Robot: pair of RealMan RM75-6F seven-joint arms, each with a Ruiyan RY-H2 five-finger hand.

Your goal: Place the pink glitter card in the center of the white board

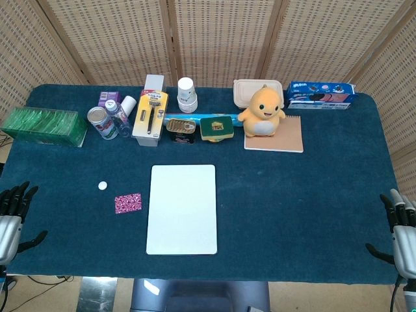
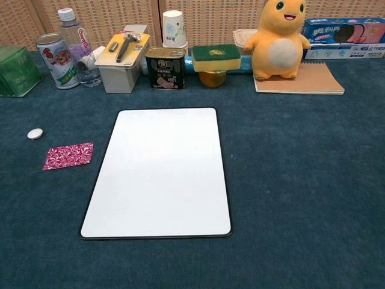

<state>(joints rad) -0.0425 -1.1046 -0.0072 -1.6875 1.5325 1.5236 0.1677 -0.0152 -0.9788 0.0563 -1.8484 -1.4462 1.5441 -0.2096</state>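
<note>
Pink glitter card (image 2: 68,156) lies flat on the table (image 1: 312,195), just left of the white board (image 2: 159,174). Left hand (image 1: 12,218) and right hand (image 1: 402,227) both sit spread, holding nothing. Thin card on cloth looks tough to pinch; fingers could just shove it around.

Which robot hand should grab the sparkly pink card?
Probably the left robot hand. The pink card lies left of the white board, on that hand's side, while the right robot hand waits across the table.
</note>
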